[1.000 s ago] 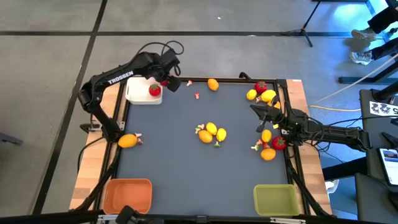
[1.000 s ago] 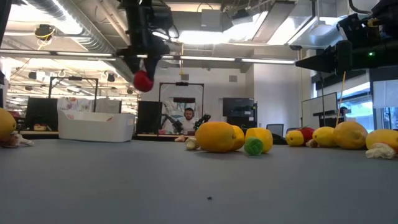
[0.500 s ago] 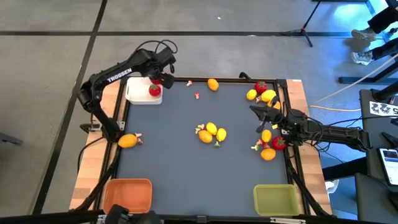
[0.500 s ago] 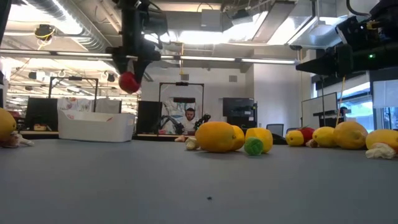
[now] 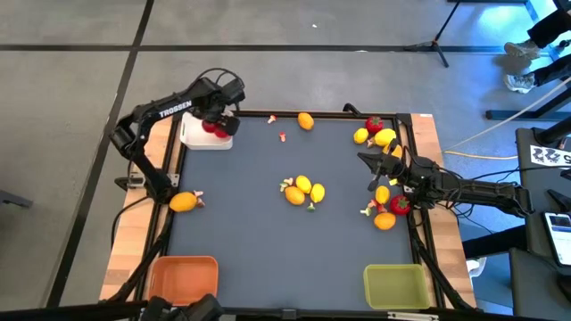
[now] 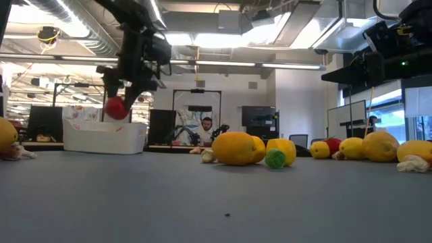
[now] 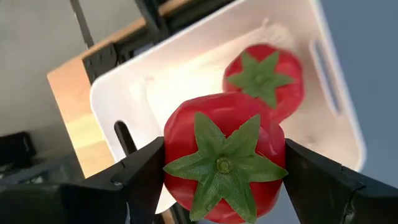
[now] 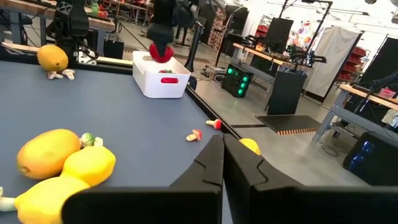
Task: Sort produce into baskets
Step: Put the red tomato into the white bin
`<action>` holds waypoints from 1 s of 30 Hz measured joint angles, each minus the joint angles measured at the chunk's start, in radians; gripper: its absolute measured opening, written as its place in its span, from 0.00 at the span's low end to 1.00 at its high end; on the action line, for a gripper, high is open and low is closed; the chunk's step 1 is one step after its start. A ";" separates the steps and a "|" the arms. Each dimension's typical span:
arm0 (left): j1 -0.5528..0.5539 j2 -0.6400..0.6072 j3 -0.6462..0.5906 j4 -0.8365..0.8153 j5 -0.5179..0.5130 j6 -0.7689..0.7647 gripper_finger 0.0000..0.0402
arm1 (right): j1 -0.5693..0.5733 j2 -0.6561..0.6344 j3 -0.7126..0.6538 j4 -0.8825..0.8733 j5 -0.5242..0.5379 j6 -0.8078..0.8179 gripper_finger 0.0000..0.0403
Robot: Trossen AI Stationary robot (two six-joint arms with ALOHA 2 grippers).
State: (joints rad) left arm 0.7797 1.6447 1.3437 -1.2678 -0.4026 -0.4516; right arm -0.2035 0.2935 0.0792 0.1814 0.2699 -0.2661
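Above the table's far left corner, we see the left gripper (image 7: pixel 221 180) clamped on a red tomato (image 7: pixel 222 155), its two fingers pressing the fruit from opposite sides with the green top facing the wrist camera. The fruit hangs directly over the white basket (image 5: pixel 194 135), clear of the rim in the low view, so the drop we judge to come next is straight down. One tomato (image 7: pixel 263 79) already lies inside that basket, to one side of the held one; we would expect the release to land beside it rather than on it.

The orange basket (image 5: pixel 183 276) at the near left and the olive-green basket (image 5: pixel 395 285) at the near right show nothing inside from above.

The right gripper (image 5: pixel 367 158) waits over the right side of the table with its fingers shut on nothing, close to a scatter of lemons, tomatoes and an orange citrus (image 5: pixel 384 221). More lemons (image 5: pixel 303 189) sit mid-table, one orange citrus (image 5: pixel 182 202) at the left edge, another (image 5: pixel 305 120) near the far edge
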 joint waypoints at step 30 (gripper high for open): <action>0.046 0.000 -0.242 0.174 -0.009 0.066 0.81 | 0.000 -0.001 0.000 0.003 0.000 0.004 0.01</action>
State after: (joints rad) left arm 0.8253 1.6447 1.1019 -1.0941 -0.4118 -0.3853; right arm -0.2035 0.2928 0.0792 0.1841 0.2699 -0.2623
